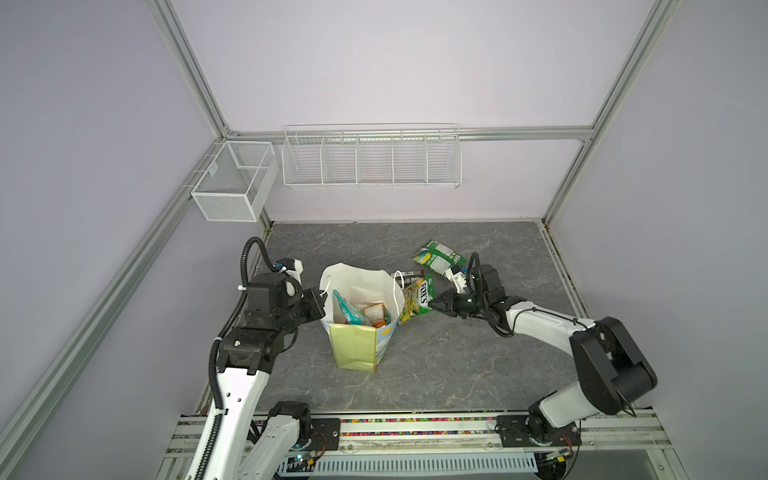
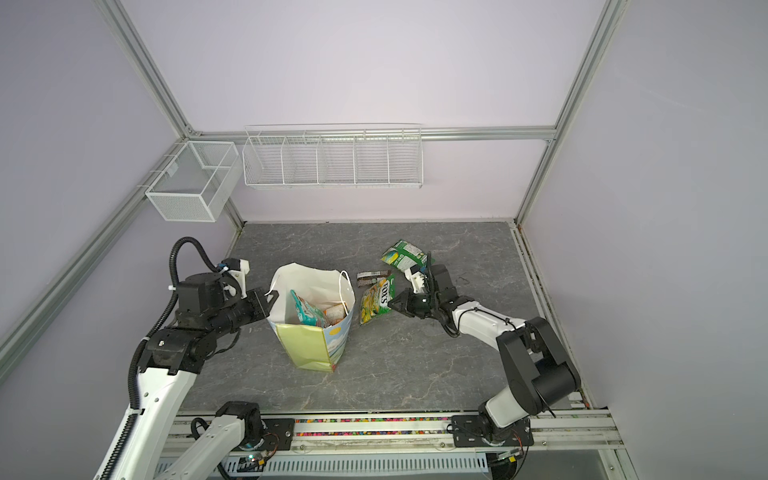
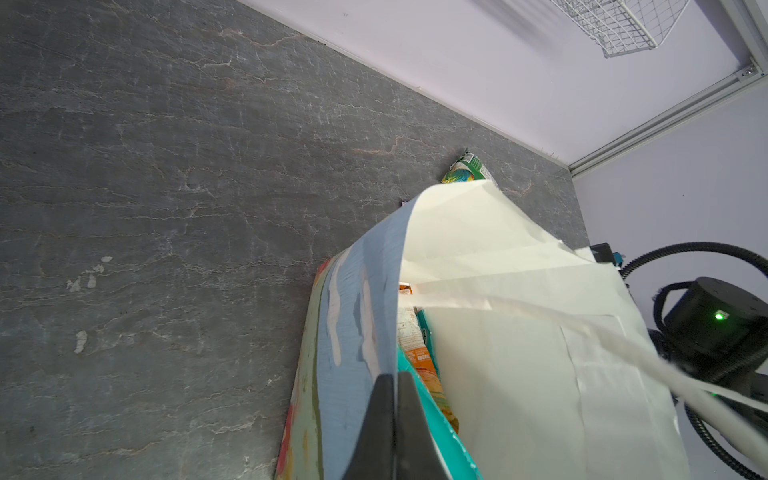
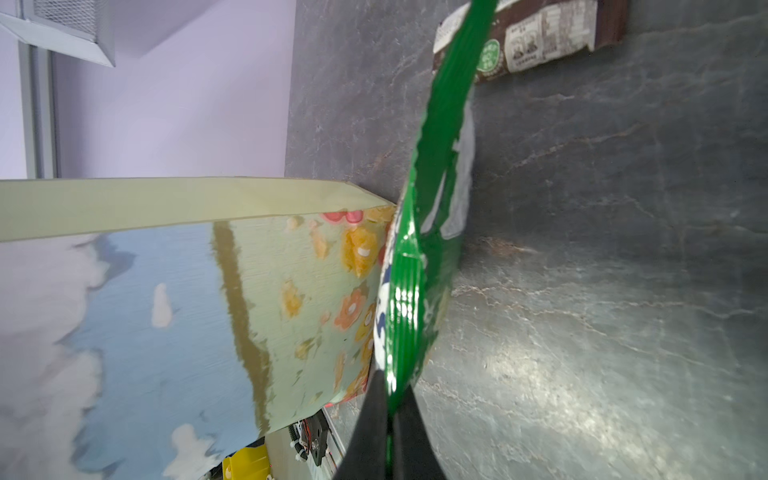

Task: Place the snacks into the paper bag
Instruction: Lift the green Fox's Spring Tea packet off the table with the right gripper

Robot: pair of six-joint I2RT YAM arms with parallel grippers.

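While the paper bag (image 1: 357, 345) stands upright and open-mouthed in the middle of the table (image 1: 457, 365), a teal packet (image 1: 349, 312) and an orange packet (image 1: 376, 314) sit inside it. The left gripper (image 1: 322, 296) is pinched tight on the bag's left rim. Just beside the bag's right face, the yellow-green Fox's packet (image 1: 417, 303) is tilted up, its green edge clamped by the right gripper (image 1: 434, 304), jaws closed on it. A dark brown bar (image 1: 409, 276) lies flat behind that packet, and a green packet (image 1: 438, 255) lies farther back, near the right arm.
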